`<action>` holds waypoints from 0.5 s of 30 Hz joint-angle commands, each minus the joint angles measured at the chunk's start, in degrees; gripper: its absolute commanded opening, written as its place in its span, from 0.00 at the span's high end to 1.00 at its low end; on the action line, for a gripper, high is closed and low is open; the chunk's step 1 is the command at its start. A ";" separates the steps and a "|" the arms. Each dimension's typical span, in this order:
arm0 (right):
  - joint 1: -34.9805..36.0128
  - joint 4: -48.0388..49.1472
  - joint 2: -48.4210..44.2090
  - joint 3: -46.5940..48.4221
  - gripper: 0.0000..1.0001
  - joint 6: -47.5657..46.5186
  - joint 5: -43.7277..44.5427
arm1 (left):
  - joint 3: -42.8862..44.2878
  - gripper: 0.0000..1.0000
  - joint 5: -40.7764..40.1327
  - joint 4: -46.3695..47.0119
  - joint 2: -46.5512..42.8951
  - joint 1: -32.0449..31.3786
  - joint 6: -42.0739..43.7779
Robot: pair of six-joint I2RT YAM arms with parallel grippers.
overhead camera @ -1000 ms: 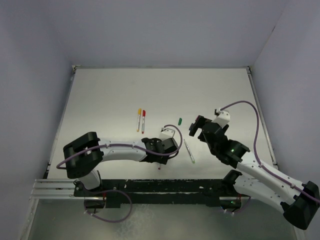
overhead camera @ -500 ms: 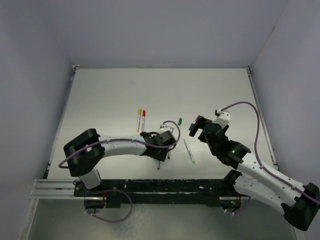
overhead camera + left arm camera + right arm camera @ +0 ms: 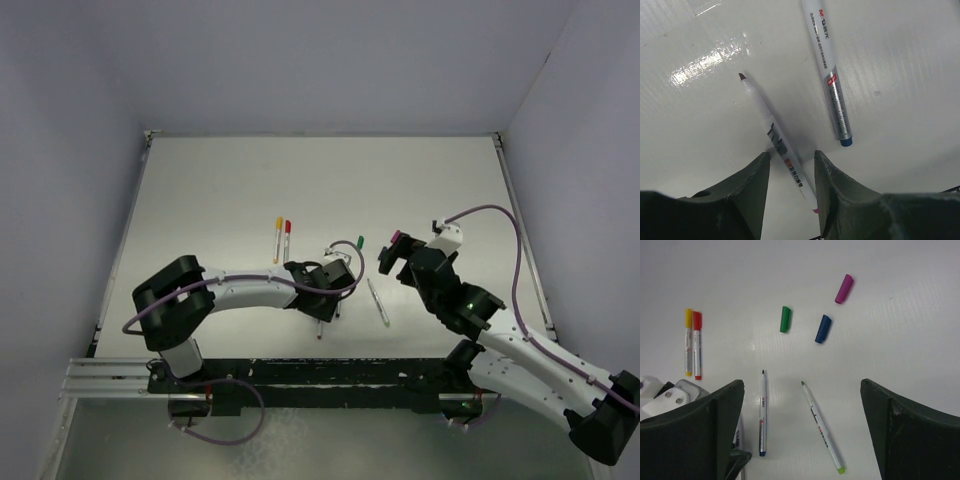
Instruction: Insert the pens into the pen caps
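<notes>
**A:** What takes up the most room?

**B:** The white table (image 3: 220, 200). Both arms reach over it toward the middle.

**A:** How does the left gripper stand?

**B:** The left gripper (image 3: 791, 157) is low over the surface with its jaws partway apart. They sit astride a dark-tipped pen (image 3: 771, 131) that lies flat on the table. A gap shows on each side of the barrel at the fingertips, so nothing is gripped. A blue-ended pen (image 3: 829, 70) lies just beside it.

**A:** And the right one?

**B:** The right gripper (image 3: 802, 385) is spread wide over the table and has hold of nothing. Its camera shows the blue-ended pen and a green-tipped pen (image 3: 822, 429) lying apart, both uncapped.

**A:** Do any caps have a pen in them?

**B:** Two do. The yellow cap (image 3: 688, 314) and the red cap (image 3: 697, 320) each sit on a pen. That capped pair lies side by side, left of and beyond the left gripper.

**A:** And the other caps?

**B:** The green cap (image 3: 785, 319), blue cap (image 3: 823, 329) and purple cap (image 3: 844, 288) lie loose beyond the bare pens, each clear of every pen. The blue one is between the other two.
</notes>
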 commanded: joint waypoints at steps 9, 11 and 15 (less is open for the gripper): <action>-0.28 1.16 -1.13 -0.32 0.00 2.09 0.09 | -1.93 0.61 0.99 -6.46 4.58 1.61 0.68; -0.26 1.12 -1.30 -0.30 0.00 2.41 0.17 | -1.91 0.64 1.36 -6.97 5.30 1.61 0.89; -0.29 0.94 -1.66 -0.46 0.00 3.06 0.36 | -1.35 0.75 1.74 -9.89 7.60 1.62 1.63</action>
